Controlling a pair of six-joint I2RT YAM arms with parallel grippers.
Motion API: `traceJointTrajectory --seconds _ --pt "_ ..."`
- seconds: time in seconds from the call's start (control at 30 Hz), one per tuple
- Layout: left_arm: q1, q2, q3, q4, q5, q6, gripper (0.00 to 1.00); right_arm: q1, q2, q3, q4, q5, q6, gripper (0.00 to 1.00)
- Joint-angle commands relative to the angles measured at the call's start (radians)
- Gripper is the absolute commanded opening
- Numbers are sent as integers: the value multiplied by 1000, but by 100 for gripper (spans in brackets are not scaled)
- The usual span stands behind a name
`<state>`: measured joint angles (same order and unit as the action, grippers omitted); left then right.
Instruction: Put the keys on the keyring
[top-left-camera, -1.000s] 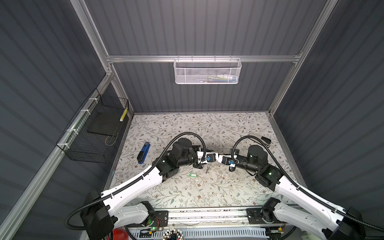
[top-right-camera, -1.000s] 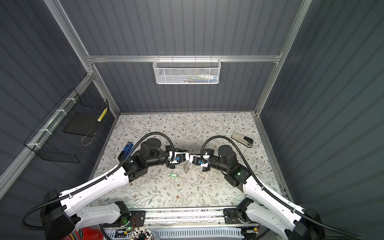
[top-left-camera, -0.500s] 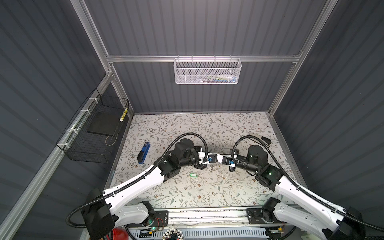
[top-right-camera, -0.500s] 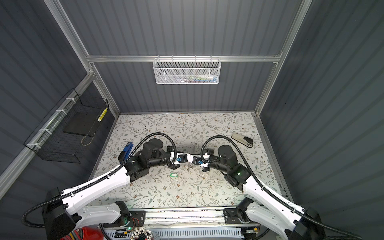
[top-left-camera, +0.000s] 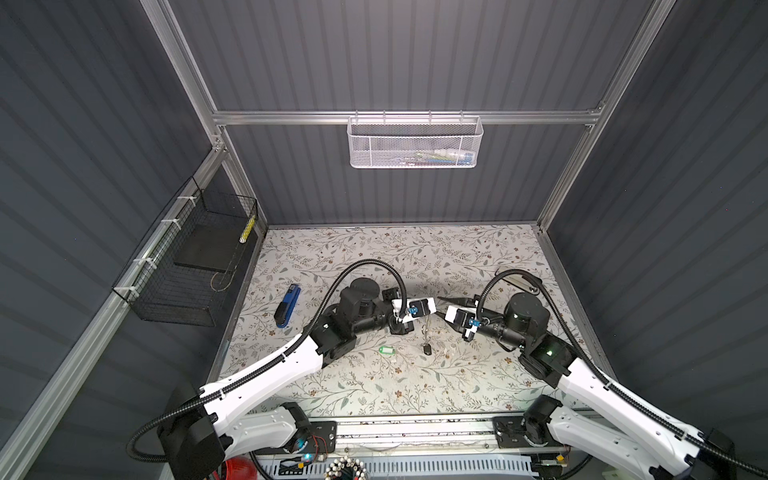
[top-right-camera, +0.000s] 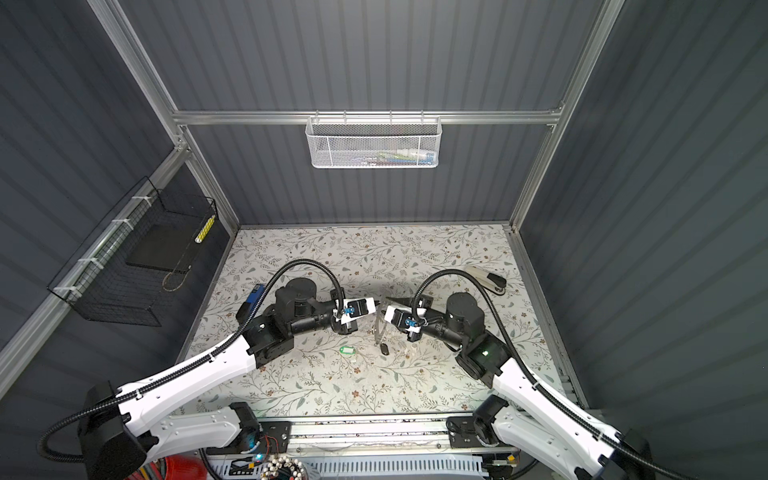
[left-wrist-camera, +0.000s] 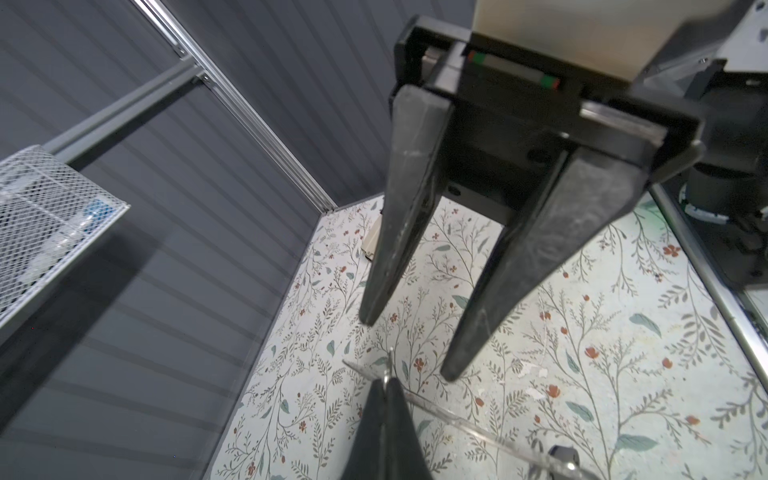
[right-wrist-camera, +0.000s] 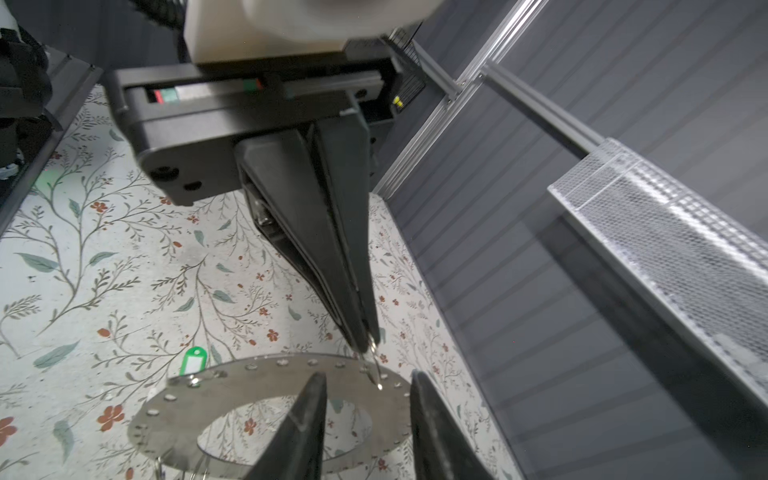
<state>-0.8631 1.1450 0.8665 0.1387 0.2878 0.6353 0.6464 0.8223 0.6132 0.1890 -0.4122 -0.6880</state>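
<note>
Just clamped left gripper (right-wrist-camera: 370, 345) onto ring (right-wrist-camera: 232, 386) rim, jaws pinching it; just spread right gripper (left-wrist-camera: 409, 347) jaws, grip released. Leaves ring aloft on left alone, black key (top-right-camera: 384, 348) dangling just below ring, probably threaded. Frees right to re-grip ring; green tag (right-wrist-camera: 193, 361) on mat (right-wrist-camera: 83, 270) near ring.

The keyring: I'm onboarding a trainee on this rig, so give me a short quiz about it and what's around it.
1. Is the right gripper open or shut?
2. What holds the keyring up? A) left gripper B) right gripper C) neither gripper
3. True or false: the green tag lies on the table, not on the keyring.
Key: 1 open; 2 A; 3 true.
</note>
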Motion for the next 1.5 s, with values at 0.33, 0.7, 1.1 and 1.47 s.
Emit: traceJointTrajectory --seconds 0.33,0.7,1.1,1.47 --pt "94 -19 -176 587 230 -381 0 -46 -27 -31 97 -148 225 38" --pt "109 -6 -174 609 325 -409 0 -70 17 -8 188 -246 337 33" --pt "112 20 -135 568 398 -410 0 -84 44 7 253 -316 402 27" --pt "114 28 -105 538 430 -404 0 -93 69 26 232 -385 407 17"
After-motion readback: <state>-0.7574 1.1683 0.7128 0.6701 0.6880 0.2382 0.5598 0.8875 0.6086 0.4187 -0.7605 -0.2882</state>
